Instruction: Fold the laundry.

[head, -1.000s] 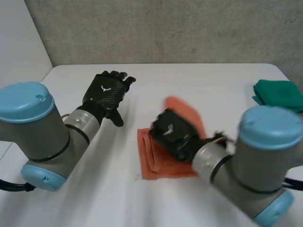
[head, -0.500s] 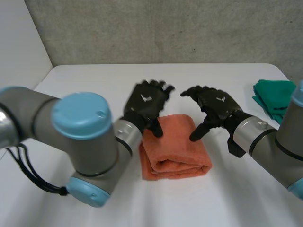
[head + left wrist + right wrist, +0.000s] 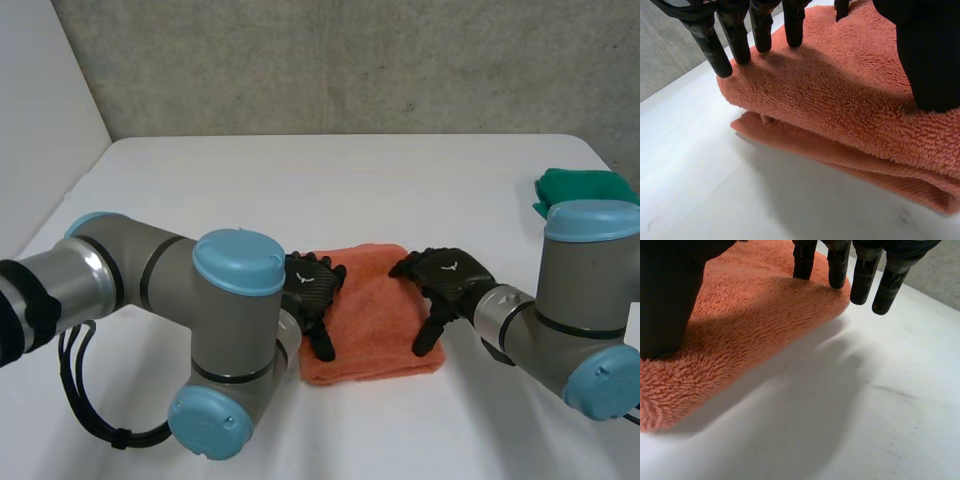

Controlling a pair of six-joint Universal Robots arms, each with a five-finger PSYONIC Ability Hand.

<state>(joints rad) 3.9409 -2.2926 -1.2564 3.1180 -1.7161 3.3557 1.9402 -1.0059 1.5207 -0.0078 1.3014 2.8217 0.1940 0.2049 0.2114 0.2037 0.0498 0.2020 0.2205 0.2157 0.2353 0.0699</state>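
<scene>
A folded orange towel [image 3: 371, 310] lies in the middle of the white table [image 3: 330, 180]. My left hand [image 3: 308, 288] rests open on the towel's left edge, its straight fingers [image 3: 763, 30] pressing the top layer and its thumb [image 3: 930, 55] down on the pile. My right hand [image 3: 447, 278] rests open on the towel's right edge. Its fingers [image 3: 836, 265] touch the towel's far corner [image 3: 805, 295] and its thumb [image 3: 665, 300] presses the near part. In the left wrist view the towel [image 3: 840, 95] shows stacked folded layers.
A folded green cloth [image 3: 590, 195] lies at the table's far right edge. A grey wall stands behind the table. My two arms flank the towel, the left elbow [image 3: 235, 340] close to the table's front.
The right hand let go of the towel after folding it over and opened. Both hands came down onto the folded towel's left and right edges; the left arm swung in from the far left.
</scene>
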